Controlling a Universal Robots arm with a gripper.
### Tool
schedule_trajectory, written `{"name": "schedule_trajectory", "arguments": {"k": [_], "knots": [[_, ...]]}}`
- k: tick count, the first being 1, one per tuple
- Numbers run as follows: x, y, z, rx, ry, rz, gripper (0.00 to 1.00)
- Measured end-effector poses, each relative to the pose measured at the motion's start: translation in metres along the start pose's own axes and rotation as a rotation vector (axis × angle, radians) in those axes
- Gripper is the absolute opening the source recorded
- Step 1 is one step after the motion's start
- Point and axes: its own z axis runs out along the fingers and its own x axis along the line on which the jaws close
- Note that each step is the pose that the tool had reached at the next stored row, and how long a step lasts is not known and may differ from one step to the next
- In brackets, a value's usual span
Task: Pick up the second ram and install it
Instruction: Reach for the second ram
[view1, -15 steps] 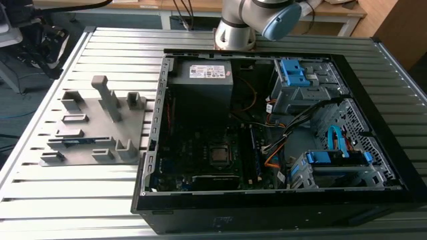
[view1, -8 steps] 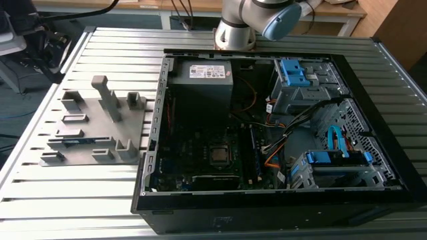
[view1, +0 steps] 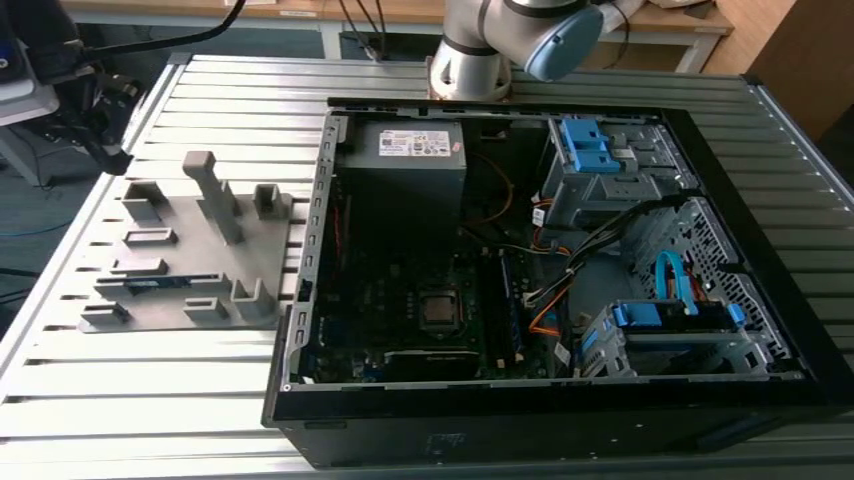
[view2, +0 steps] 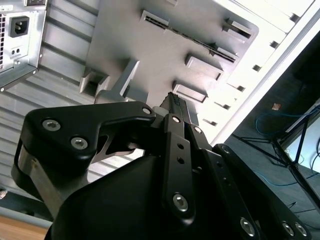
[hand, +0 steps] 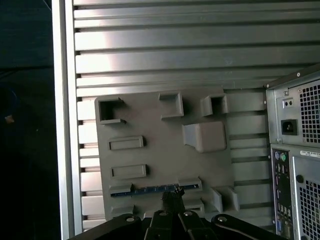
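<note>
The second ram (hand: 150, 190) is a thin blue-green stick standing on edge in a slot of the grey fixture plate (hand: 165, 145). In the exterior view the same ram (view1: 154, 284) lies near the front of the fixture (view1: 187, 250), to the left of the open computer case (view1: 534, 270). My gripper (hand: 172, 197) hovers well above the fixture, apart from the stick, its black fingers pressed together with nothing between them. The second wrist view shows the gripper (view2: 171, 100) above the fixture (view2: 130, 35).
The fixture carries raised blocks and a tall post (view1: 214, 195). Inside the case sit the grey power supply (view1: 407, 145), the processor socket (view1: 438, 308), memory slots (view1: 511, 300), blue drive-bay clips (view1: 587, 145) and loose cables. The slatted metal table (view1: 160, 400) ends close to the left of the fixture.
</note>
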Motion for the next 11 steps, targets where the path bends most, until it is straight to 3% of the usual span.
{"name": "schedule_trajectory", "arguments": {"k": [11], "knots": [[0.0005,-0.0034,0.0103,0.0,-0.0001,0.0,0.1]]}}
